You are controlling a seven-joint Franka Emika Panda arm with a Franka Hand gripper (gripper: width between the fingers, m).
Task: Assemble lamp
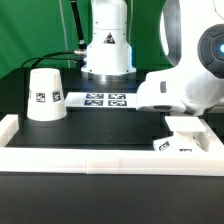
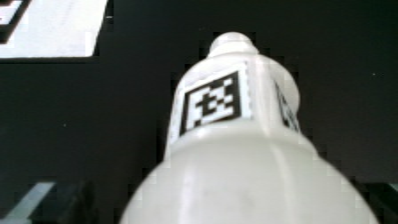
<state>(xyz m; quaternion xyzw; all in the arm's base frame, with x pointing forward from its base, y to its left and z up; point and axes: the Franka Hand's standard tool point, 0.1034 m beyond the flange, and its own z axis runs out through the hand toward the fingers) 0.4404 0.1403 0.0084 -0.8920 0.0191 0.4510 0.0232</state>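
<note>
The bulb (image 2: 222, 110) fills the wrist view, its round head close to the camera and its tagged stem pointing away over the black table. My gripper (image 2: 199, 208) is shut on the bulb's head; only dark finger edges show at either side. A corner of the flat white marker board lies beyond the stem (image 2: 50, 30). In the exterior view the base (image 1: 186, 138) lies by the front rail at the right, under the arm (image 1: 190, 70), which hides the gripper and bulb. The cone shade (image 1: 45, 95) stands at the left.
The marker board (image 1: 106, 99) lies at the back middle, in front of the arm's pedestal (image 1: 107, 45). White border rails run along the front (image 1: 110, 160) and the exterior view's left side (image 1: 8, 128).
</note>
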